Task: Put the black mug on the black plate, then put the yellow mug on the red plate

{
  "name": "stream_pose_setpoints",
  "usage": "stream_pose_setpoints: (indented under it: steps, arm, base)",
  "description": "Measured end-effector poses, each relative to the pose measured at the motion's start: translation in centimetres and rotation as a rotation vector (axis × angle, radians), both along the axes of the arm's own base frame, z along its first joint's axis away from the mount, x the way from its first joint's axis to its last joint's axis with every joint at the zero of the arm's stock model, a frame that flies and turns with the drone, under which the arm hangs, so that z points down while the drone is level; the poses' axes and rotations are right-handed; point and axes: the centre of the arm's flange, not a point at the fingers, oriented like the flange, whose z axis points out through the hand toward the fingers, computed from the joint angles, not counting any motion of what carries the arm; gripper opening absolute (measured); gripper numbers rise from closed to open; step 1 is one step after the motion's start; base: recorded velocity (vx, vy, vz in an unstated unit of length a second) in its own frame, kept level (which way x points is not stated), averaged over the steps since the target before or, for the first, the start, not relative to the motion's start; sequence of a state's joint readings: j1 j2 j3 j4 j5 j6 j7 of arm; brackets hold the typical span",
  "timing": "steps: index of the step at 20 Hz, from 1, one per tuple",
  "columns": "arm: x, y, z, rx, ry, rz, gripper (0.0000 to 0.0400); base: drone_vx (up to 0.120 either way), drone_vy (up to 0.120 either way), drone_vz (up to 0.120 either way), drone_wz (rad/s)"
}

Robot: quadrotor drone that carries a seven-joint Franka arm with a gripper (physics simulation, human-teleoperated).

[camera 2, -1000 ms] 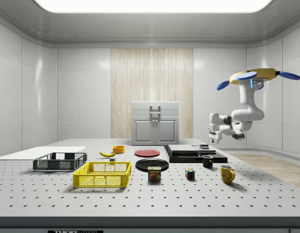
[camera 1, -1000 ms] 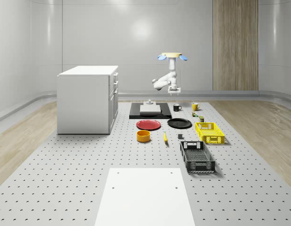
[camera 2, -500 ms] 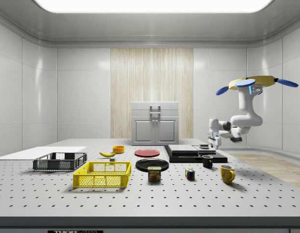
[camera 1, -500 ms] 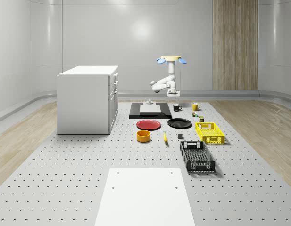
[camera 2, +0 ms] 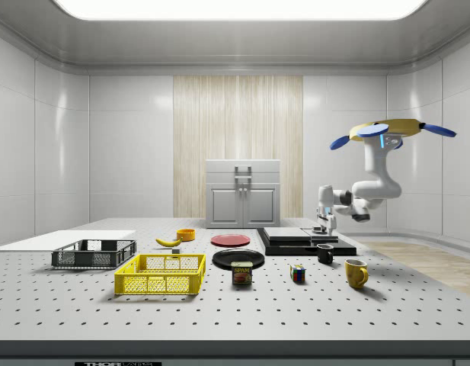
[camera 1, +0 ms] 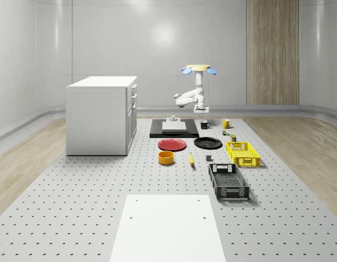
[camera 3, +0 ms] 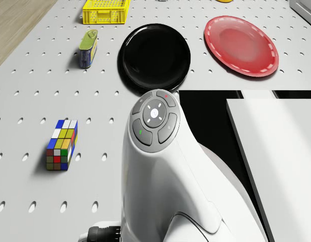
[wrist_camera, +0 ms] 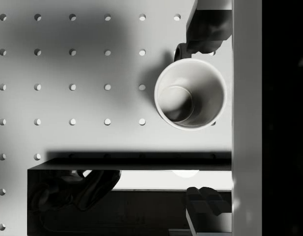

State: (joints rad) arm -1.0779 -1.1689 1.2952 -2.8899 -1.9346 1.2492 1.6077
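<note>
The black mug (camera 1: 205, 124) (camera 2: 325, 254) stands upright beside the black slab; from above its white inside (wrist_camera: 190, 93) shows. My gripper (camera 1: 201, 112) (camera 2: 324, 226) (wrist_camera: 203, 118) hangs open just above it, one finger (wrist_camera: 207, 27) on each side of the mug. The drone (camera 1: 199, 69) (camera 2: 387, 131) hovers above and behind the mug. The yellow mug (camera 1: 226, 123) (camera 2: 356, 273) stands apart, further to the whole-scene view's right. The black plate (camera 1: 207, 143) (camera 3: 155, 55) and red plate (camera 1: 172, 144) (camera 3: 241, 45) lie side by side, nothing on them.
A black slab (camera 1: 173, 130) carrying a white block borders the mug. A Rubik's cube (camera 3: 61, 144) and a can (camera 3: 87, 48) lie nearby. Yellow basket (camera 1: 243, 153), black basket (camera 1: 228, 181), orange bowl (camera 1: 166, 158), banana (camera 1: 191, 159) and white cabinet (camera 1: 101, 114) stand further off.
The drone has come lower and shifted toward the side view's left. The gripper has dropped closer to the black mug.
</note>
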Motion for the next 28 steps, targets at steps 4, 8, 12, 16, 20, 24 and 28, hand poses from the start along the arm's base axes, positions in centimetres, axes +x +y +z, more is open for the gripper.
stream_pose_setpoints:
  steps: [4, 8, 12, 16, 20, 24, 28]
  arm:
    - [0.0, 0.0, 0.0, 0.0, 0.0, 0.0, 0.04]
    - [0.0, 0.0, 0.0, -0.001, 0.0, 0.0, 0.04]
    - [0.0, 0.0, 0.0, -0.001, 0.0, 0.0, 0.04]
    - [0.0, 0.0, 0.9, -0.001, 0.0, 0.0, 0.04]
    - [0.0, 0.0, 2.5, -0.001, 0.0, 0.0, 0.04]
    - [-0.2, 0.0, 3.7, -0.001, 0.0, 0.001, 0.04]
    - [-1.1, 0.0, 4.3, -0.001, 0.0, 0.001, 0.04]
  base:
    - [0.12, 0.0, 0.0, 0.0]
    - [0.03, 0.0, -0.06, 0.0]
    - [0.0, 0.0, -0.1, 0.0]
    - [0.0, 0.0, 0.0, 0.0]
    - [0.0, 0.0, 0.0, 0.0]
    - [0.0, 0.0, 0.0, 0.0]
    - [0.0, 0.0, 0.0, 0.0]
